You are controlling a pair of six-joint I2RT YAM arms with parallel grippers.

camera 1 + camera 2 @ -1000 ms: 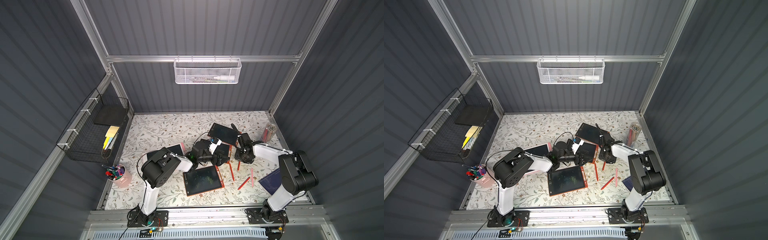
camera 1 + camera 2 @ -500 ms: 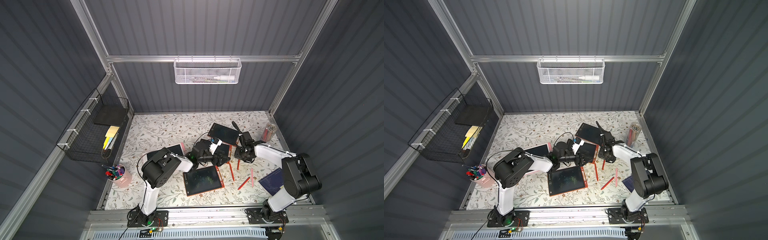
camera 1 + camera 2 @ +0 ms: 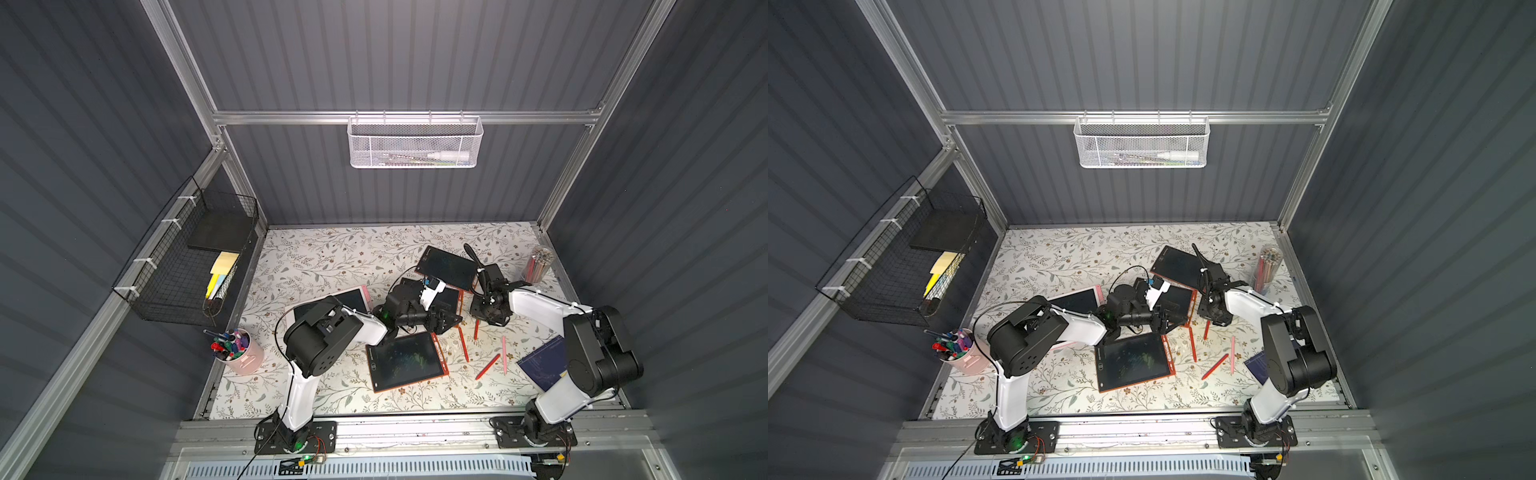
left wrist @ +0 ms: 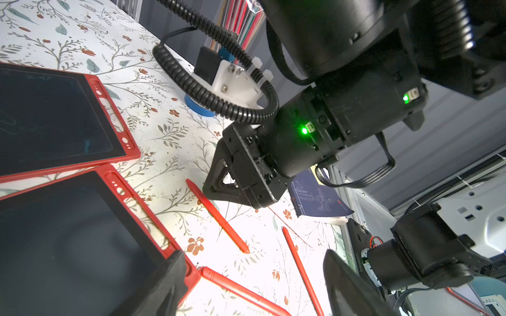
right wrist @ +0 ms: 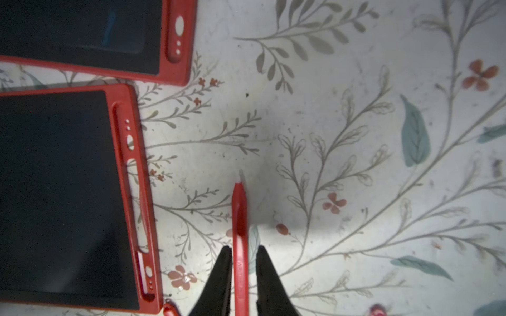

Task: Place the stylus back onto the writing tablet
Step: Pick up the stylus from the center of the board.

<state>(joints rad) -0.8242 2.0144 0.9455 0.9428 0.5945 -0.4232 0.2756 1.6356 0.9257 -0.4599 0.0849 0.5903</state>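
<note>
1. My right gripper point(image 5: 244, 247) is down at the table, its fingers straddling the red stylus point(image 5: 240, 219). One finger touches it and a sliver of cloth shows beside the other, so the jaws are slightly apart, not clamped.
2. The stylus lies on the floral table cover point(image 5: 356, 136), just beside the slotted edge of the red writing tablet point(image 5: 54, 191), roughly parallel to it and not touching.
3. My left gripper point(image 4: 253, 254) has its jaws wide apart, one finger point(image 4: 169, 281) over that tablet's corner, gripping nothing.
4. In a top view, a pink stylus point(image 3: 504, 359) lies well apart, near the blue notebook point(image 3: 544, 365).
</note>
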